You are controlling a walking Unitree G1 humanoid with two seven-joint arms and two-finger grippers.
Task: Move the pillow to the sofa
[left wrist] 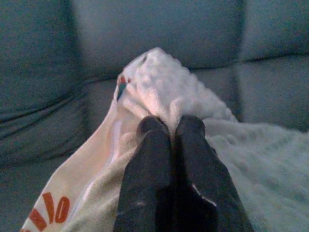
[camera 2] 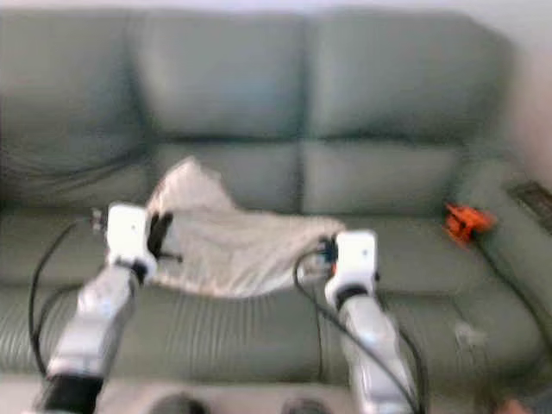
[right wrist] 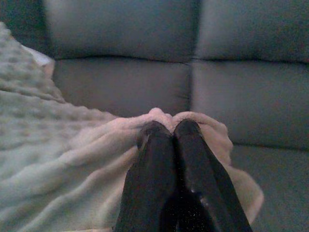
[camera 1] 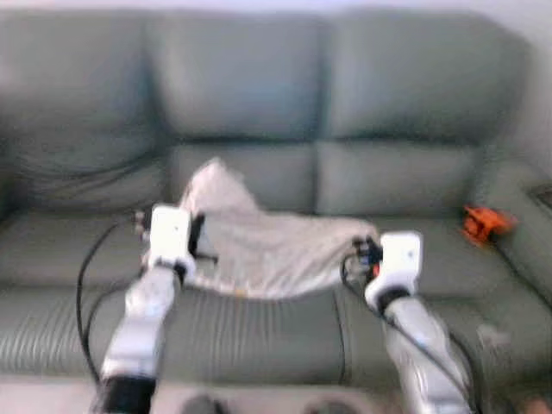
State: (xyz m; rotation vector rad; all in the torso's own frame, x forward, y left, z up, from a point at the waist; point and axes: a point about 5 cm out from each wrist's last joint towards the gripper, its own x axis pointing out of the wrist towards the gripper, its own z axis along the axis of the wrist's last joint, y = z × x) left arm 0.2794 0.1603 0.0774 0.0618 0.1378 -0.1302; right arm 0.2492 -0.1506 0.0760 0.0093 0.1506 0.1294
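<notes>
The pillow [camera 1: 267, 246] is a limp, cream, bobbly cushion with orange print. It hangs stretched between my two arms, just over the seat of the grey-green sofa [camera 1: 259, 95]. My left gripper [left wrist: 171, 126] is shut on the pillow's raised left corner, its fingers [left wrist: 149, 159] pressed together on the fabric. My right gripper [right wrist: 164, 126] is shut on the pillow's right edge [right wrist: 193, 121]. From the head camera both wrists [camera 1: 171, 237] [camera 1: 398, 259] stand at the pillow's two ends, in front of the middle seat cushion.
A small orange object [camera 1: 483, 222] lies on the right seat cushion near the armrest [camera 1: 526, 216]. The sofa's front edge [camera 1: 259, 345] runs below my arms. Black cables [camera 1: 86, 276] loop beside the left arm.
</notes>
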